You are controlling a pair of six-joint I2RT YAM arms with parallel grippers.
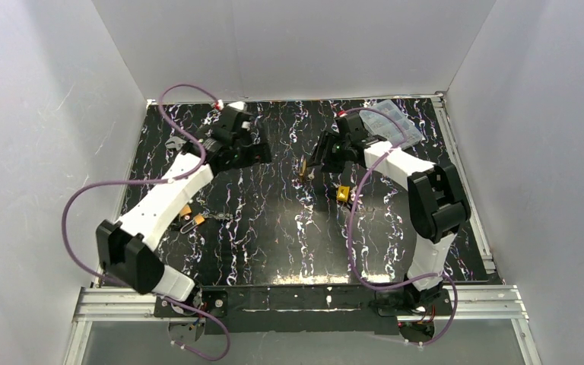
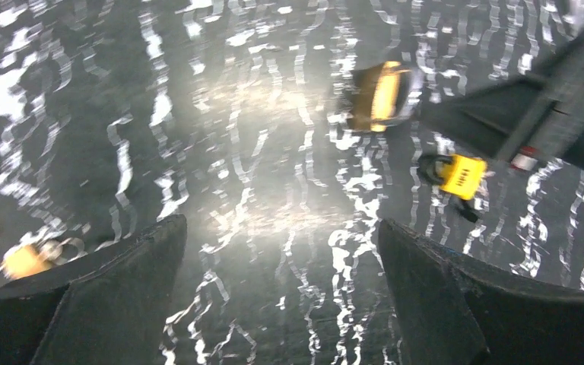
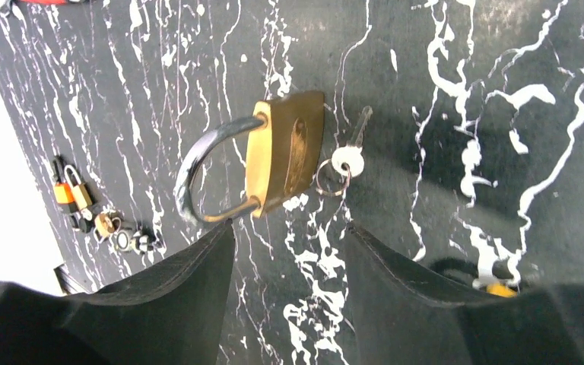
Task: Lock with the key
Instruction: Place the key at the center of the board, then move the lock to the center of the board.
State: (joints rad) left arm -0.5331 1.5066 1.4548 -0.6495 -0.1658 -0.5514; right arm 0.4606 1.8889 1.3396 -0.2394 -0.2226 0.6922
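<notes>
The lock (image 3: 285, 152), a brass padlock with a silver shackle (image 3: 194, 179), lies on the black marbled table just ahead of my right gripper (image 3: 287, 228). That gripper is open and empty, and its left fingertip (image 3: 224, 232) is next to the shackle. The key (image 3: 351, 152), small and silvery on a ring, lies flat beside the lock's body. In the top view the lock (image 1: 303, 169) sits between both grippers. My left gripper (image 2: 280, 224) is open and empty, some way from the blurred lock (image 2: 380, 95), which it faces.
A yellow padlock (image 1: 343, 194) lies near the right arm and also shows in the left wrist view (image 2: 460, 175). Small padlocks and keys (image 3: 76, 198) lie at the table's left (image 1: 188, 215). A clear plastic box (image 1: 391, 122) sits at the back right.
</notes>
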